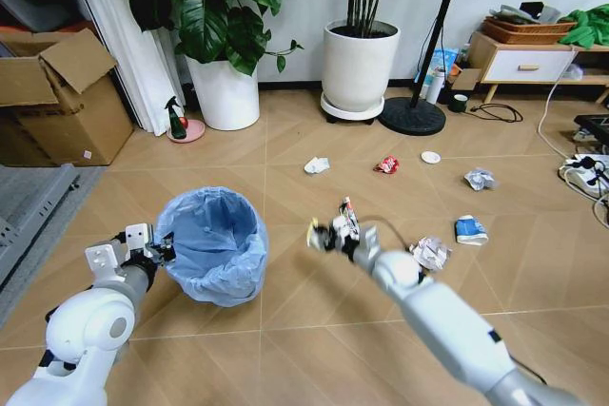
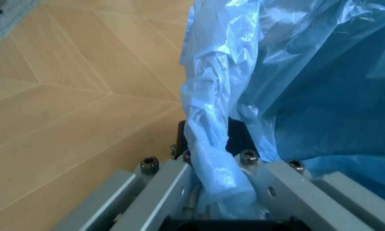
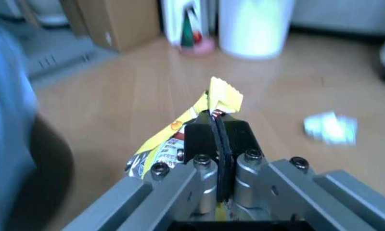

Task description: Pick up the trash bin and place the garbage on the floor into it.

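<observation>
The trash bin [image 1: 213,246], round and lined with a light blue bag, sits low at my left. My left gripper [image 1: 158,250] is shut on its near rim; the left wrist view has the bag's edge [image 2: 213,159] pinched in that gripper [image 2: 211,139]. Right of the bin and apart from it, my right gripper [image 1: 328,234] is shut on a yellow-white wrapper [image 3: 222,96], clamped in that gripper [image 3: 218,130]. Garbage lies on the floor [image 1: 285,330]: a white paper ball [image 1: 317,165], a red wrapper [image 1: 386,165], a white disc [image 1: 431,157], crumpled paper [image 1: 480,179], a blue-white packet [image 1: 470,229] and another crumpled ball [image 1: 430,253].
Two white plant pots [image 1: 228,94] [image 1: 359,68] stand at the back wall, with a green spray bottle [image 1: 177,122] beside the left one. A cardboard box [image 1: 57,102] is at far left. A fan base [image 1: 412,115], a low cabinet [image 1: 528,62] and cables with a power strip [image 1: 582,173] are at right.
</observation>
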Tool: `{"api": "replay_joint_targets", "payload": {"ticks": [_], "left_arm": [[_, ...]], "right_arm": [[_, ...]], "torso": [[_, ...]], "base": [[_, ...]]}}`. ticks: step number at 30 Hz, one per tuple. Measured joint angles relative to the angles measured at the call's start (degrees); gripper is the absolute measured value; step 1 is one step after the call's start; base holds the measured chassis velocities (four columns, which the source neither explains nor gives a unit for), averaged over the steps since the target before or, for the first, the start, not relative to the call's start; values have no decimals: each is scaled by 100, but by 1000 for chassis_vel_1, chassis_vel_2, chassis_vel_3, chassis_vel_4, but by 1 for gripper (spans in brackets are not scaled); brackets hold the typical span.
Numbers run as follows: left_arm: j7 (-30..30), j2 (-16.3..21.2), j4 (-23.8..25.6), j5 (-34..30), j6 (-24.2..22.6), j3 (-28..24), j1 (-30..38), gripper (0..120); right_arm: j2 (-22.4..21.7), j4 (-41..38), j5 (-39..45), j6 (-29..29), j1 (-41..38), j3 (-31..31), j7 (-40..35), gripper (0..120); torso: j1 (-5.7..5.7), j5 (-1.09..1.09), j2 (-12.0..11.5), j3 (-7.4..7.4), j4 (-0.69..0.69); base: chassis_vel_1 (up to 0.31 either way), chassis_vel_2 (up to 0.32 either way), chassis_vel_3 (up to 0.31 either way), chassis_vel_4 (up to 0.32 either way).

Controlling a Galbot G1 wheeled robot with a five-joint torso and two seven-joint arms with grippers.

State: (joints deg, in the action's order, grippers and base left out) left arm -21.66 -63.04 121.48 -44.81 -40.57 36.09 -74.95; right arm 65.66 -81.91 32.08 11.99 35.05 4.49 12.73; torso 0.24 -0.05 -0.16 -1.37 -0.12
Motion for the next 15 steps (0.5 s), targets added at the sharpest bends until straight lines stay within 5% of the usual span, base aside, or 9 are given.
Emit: {"api": "replay_joint_targets", "payload": {"ticks": [15], "left_arm": [[58, 73, -277, -104, -134, -282, 271, 0]], "right_arm": [[229, -1229, 1730, 586, -1389, 1374, -170, 0]], "torso": [[-1, -2, 2, 1, 0]], "base": [[0, 0, 0, 0]]}}
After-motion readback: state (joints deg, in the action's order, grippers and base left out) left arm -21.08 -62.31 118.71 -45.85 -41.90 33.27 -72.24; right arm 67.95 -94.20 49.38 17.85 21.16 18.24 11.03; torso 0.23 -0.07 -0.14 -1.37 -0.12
